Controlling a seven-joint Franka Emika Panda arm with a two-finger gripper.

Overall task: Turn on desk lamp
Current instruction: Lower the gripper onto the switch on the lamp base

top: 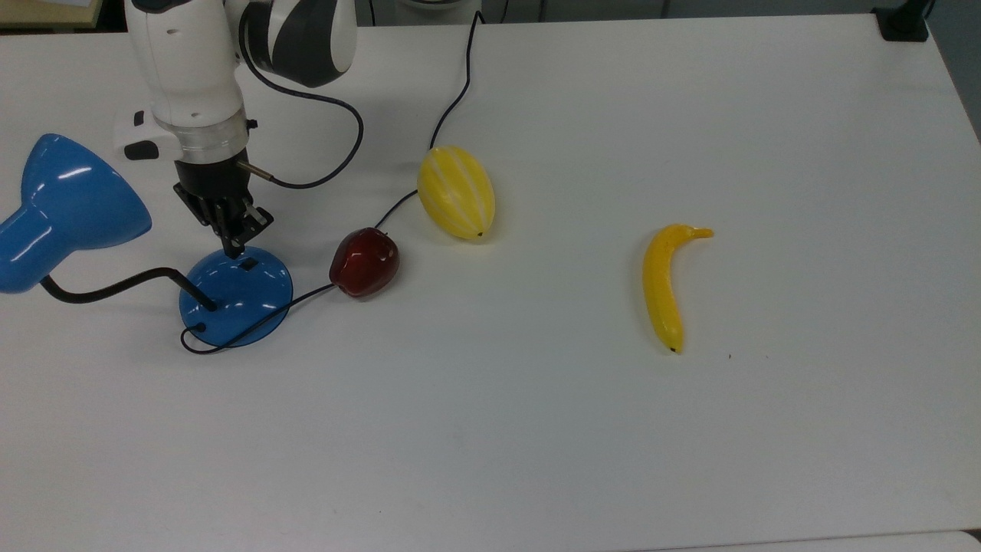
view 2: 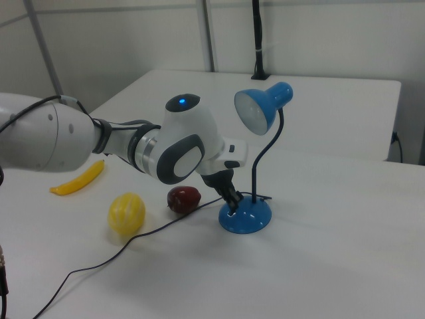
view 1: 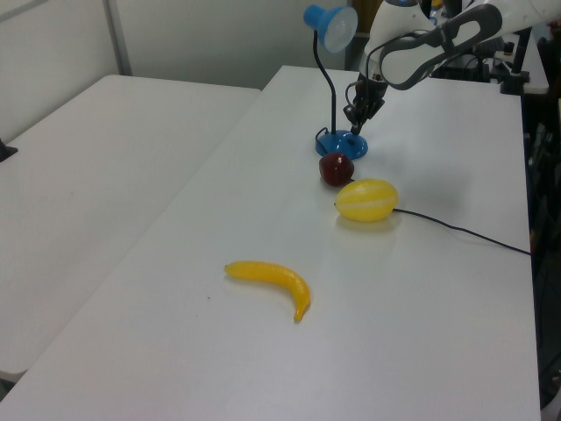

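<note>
Your hand (top: pixel 234 247), fingers drawn together and holding nothing, is poised at the black switch (top: pixel 248 264) on the glossy blue desk lamp (top: pixel 235 295), at the top view's left. Shade unlit; press remains.

I am looking into a robotics lab or test room. A wide white tabletop (top: pixel 690 460) carries plastic toy fruit: a yellow banana (top: pixel 665 284), a striped yellow melon (top: pixel 456 192) and a dark red apple (top: pixel 365 261). A second white table (view 1: pixel 79 193) stands beside its edge in the left view, with plain pale walls (view 2: pixel 133 46) behind. A black post (view 2: pixel 257 40) stands clamped at the second table's far edge in the right view.
</note>
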